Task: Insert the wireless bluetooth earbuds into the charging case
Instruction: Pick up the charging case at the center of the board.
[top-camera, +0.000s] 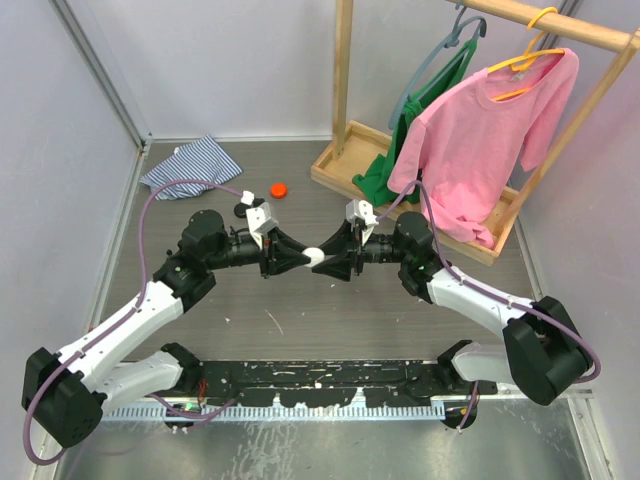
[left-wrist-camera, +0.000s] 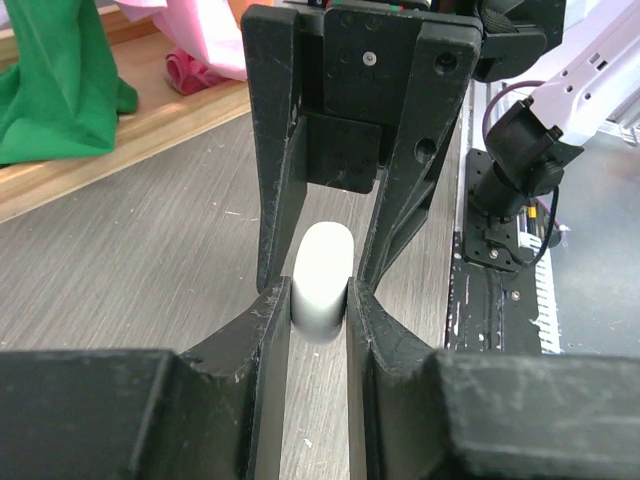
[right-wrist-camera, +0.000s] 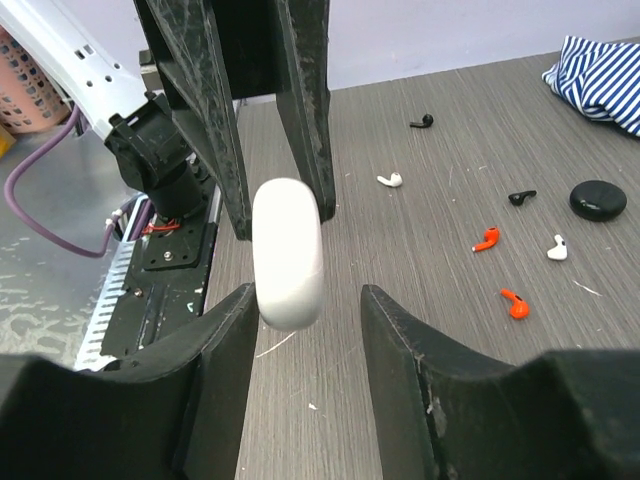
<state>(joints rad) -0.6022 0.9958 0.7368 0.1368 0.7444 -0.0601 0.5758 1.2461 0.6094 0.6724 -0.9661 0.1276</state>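
Observation:
The white charging case (top-camera: 316, 256) hangs in mid-air between both grippers, its lid closed. My left gripper (left-wrist-camera: 320, 300) is shut on it, both fingers pressed against the case (left-wrist-camera: 322, 280). My right gripper (right-wrist-camera: 307, 292) faces it from the opposite side and is open. The case (right-wrist-camera: 288, 250) sits against its left finger, with a clear gap to the right finger (right-wrist-camera: 400, 340). Several earbuds lie loose on the table: black (right-wrist-camera: 422, 122), white (right-wrist-camera: 390, 180), black (right-wrist-camera: 521, 197), orange (right-wrist-camera: 486, 240), white (right-wrist-camera: 557, 247) and orange (right-wrist-camera: 515, 303).
A black round puck (right-wrist-camera: 598, 200) lies beside the earbuds and an orange puck (top-camera: 279, 188) sits further back. A striped cloth (top-camera: 192, 165) is at the back left. A wooden rack with a pink shirt (top-camera: 490, 140) and green cloth (top-camera: 385, 170) fills the back right.

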